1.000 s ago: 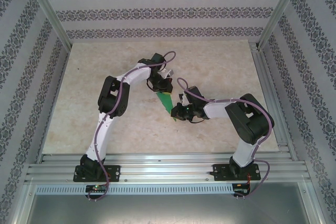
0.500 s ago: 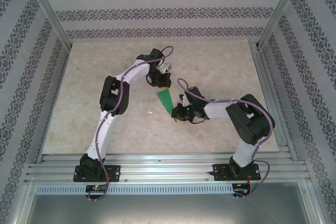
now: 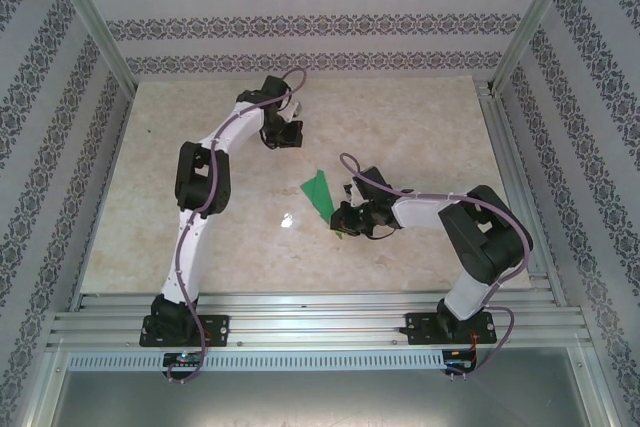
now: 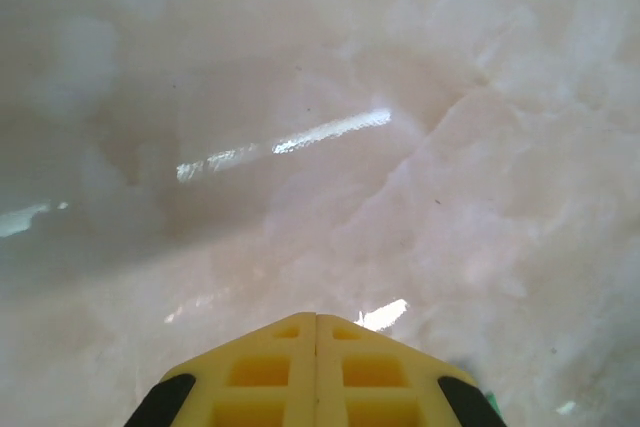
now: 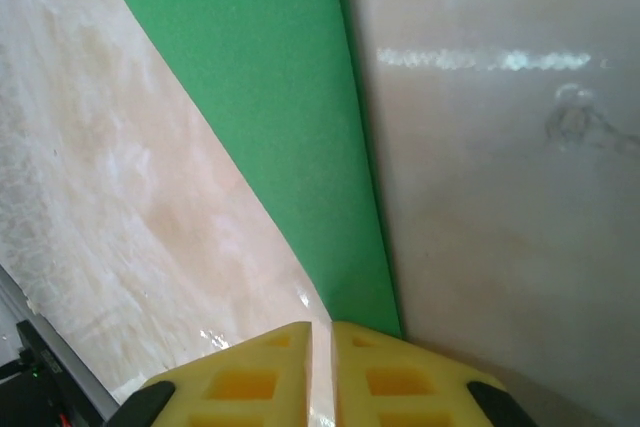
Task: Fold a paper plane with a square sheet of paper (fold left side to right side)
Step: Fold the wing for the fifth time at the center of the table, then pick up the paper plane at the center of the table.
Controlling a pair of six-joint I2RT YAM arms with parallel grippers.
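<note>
A narrow, pointed dart of thin bright-green paper, the paper plane (image 3: 318, 195), lies flat on the pale marbled tabletop (image 3: 420, 127) near the middle, its wide end toward the far side and its sharp tip toward the right arm. The right gripper (image 3: 338, 224) sits low at that near tip, probably because the point is the one place where the stacked layers can be pressed or pinched without disturbing the wings. The left gripper (image 3: 284, 136) hangs well apart from the paper toward the far left, moving quickly away, seemingly so the right arm has room at the crease. The overhead view gives that layout but hides the fingers under the dark wrist housings. The right wrist view fills this in: the paper plane (image 5: 290, 117) runs as a long wedge with one straight creased edge down to the yellow fingers, and its tip slips just behind the right-hand pad. The right gripper (image 5: 322, 332) has its pads almost together with a thin slit between them, and I cannot tell whether it is pinching the tip or merely resting at it. The left wrist view shows the left gripper (image 4: 317, 322) clenched, its yellow pads meeting along one seam with nothing between them, above bare marbled surface. Judging from the finished dart shape, the folding looks close to complete.
</note>
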